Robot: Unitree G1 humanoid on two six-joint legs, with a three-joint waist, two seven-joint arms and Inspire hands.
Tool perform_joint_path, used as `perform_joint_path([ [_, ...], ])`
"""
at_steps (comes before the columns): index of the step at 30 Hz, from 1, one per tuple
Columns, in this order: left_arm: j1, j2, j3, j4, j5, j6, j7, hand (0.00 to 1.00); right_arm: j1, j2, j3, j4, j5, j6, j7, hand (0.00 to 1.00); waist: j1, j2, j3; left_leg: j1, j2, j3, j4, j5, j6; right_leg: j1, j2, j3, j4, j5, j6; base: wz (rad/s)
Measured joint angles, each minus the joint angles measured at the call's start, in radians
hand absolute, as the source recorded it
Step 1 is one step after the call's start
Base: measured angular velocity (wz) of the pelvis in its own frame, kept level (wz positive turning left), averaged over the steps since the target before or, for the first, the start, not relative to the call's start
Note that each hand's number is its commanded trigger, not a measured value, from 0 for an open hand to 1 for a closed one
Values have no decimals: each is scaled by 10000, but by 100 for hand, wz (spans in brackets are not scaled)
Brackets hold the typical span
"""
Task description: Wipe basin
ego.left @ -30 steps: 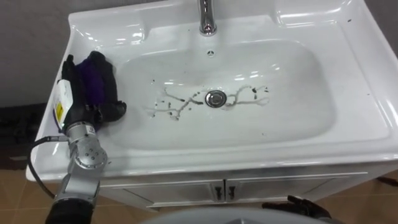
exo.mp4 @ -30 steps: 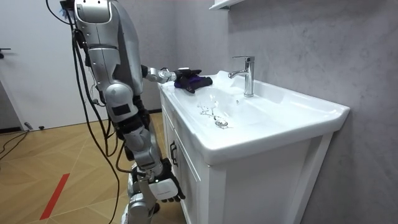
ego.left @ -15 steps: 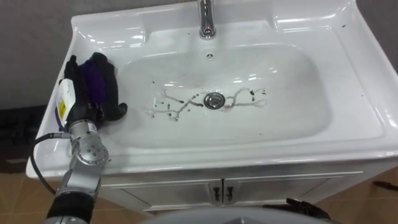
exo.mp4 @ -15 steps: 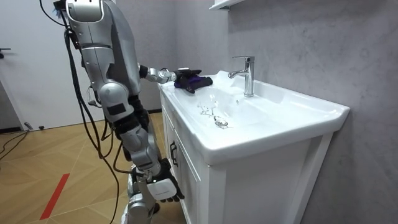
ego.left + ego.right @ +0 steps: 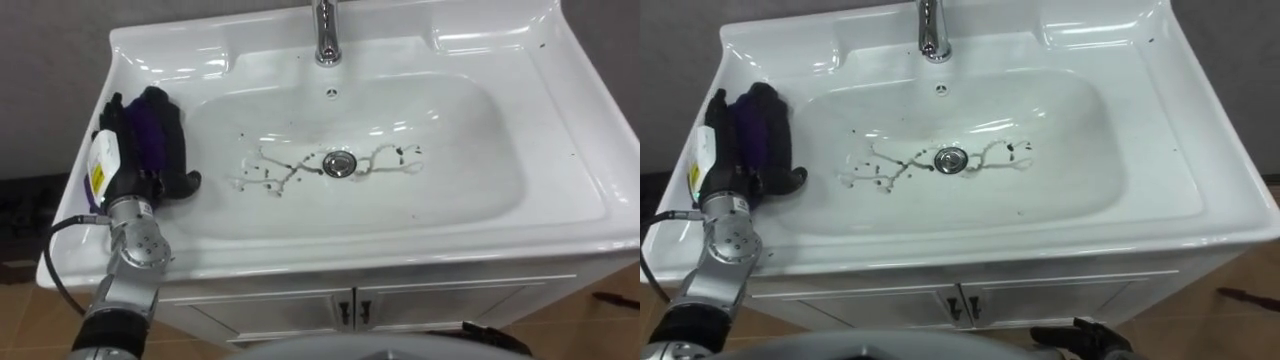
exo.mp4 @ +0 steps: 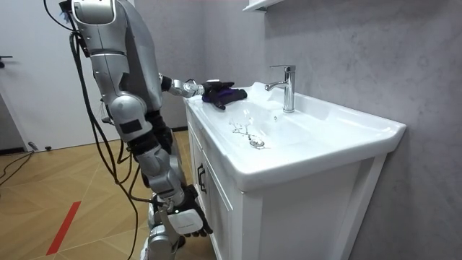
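Observation:
The white basin (image 5: 560, 120) has dark, wet streaks of dirt (image 5: 275, 172) on both sides of its drain (image 5: 339, 163). On the left rim lies a purple cloth (image 5: 152, 128). My left hand (image 5: 170, 150) rests on top of it, black fingers straight out on the cloth. In the room view this hand (image 6: 216, 94) and the cloth (image 6: 229, 92) show at the basin's far corner. My right hand (image 6: 189, 220) hangs low beside the cabinet, away from the basin.
A chrome tap (image 5: 324, 35) stands at the middle of the back rim. The basin tops a white cabinet with two doors (image 5: 350, 308). A grey wall (image 6: 346, 43) runs behind it, with wooden floor (image 6: 58, 195) to the room view's left.
The eye view has shifted a little and my body has straightened slightly in the room view. The left hand stays on the cloth at the rim.

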Motion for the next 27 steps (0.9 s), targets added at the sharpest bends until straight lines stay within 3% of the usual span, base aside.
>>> perform_joint_path([
  [1, -53, -6, -14, 95, 142, 0, 0, 96, 0, -1, -2, 0, -16, 13, 0, 0, 20, 3, -1, 0, 2, -4, 1, 2, -3, 0, 1, 0, 1, 1, -3, 0],
  [2, -79, -7, -20, 137, 203, 0, 0, 100, -2, -4, -2, -4, -22, 31, 0, 0, 32, 5, -3, 1, 3, -6, 2, 3, -4, 0, 2, -1, 2, 2, -3, 0],
  [27, -498, -139, 394, 677, 259, -47, 1, 100, 4, -80, 3, -301, -744, 209, -11, 0, 137, 159, -32, 178, 4, 4, -22, 9, -16, 212, -1, -37, -18, -8, -9, 0],
])
